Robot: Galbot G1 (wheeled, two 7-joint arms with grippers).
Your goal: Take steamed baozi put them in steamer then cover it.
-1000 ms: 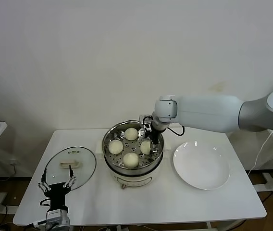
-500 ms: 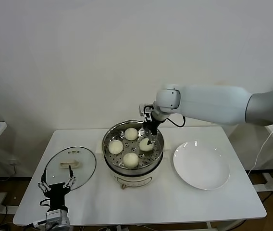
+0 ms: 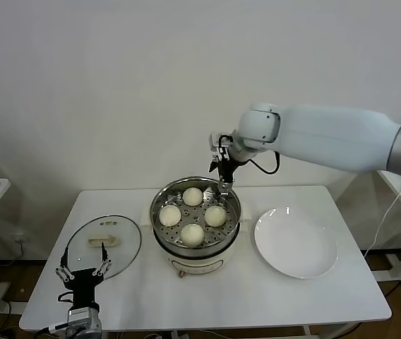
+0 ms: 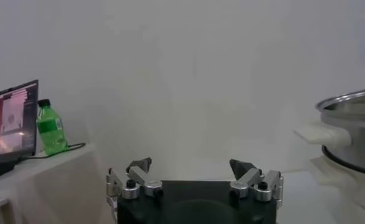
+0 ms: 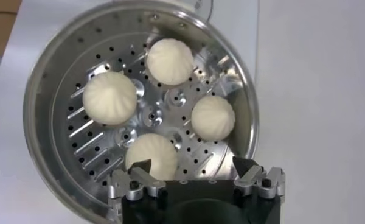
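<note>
All four baozi (image 3: 193, 215) are found seated on the perforated tray of the steamer (image 3: 195, 242), which stands at the middle of the table (image 3: 243, 289); they are arranged in a ring, close together, and none is seen outside the pot. The plate (image 3: 296, 244) beside the steamer on the right is bare. The loading step is therefore judged complete, and only the covering is left. The cover (image 3: 104, 244) is noted lying flat on the table to the left of the steamer, apart from it, handle side up; its bar handle is seen with its long axis running roughly left to right across the table. The right gripper (image 3: 222, 174) is held above the far right rim of the steamer, pointing down, with jaws spread wide and nothing between them; in the right wrist view the same gripper (image 5: 196, 175) is seen clear of the buns. The left gripper (image 3: 83, 271) is held level, well above the table, at the near left edge of the table, just short of the cover, jaws wide and empty. The cover is judged nearer to the left arm.
</note>
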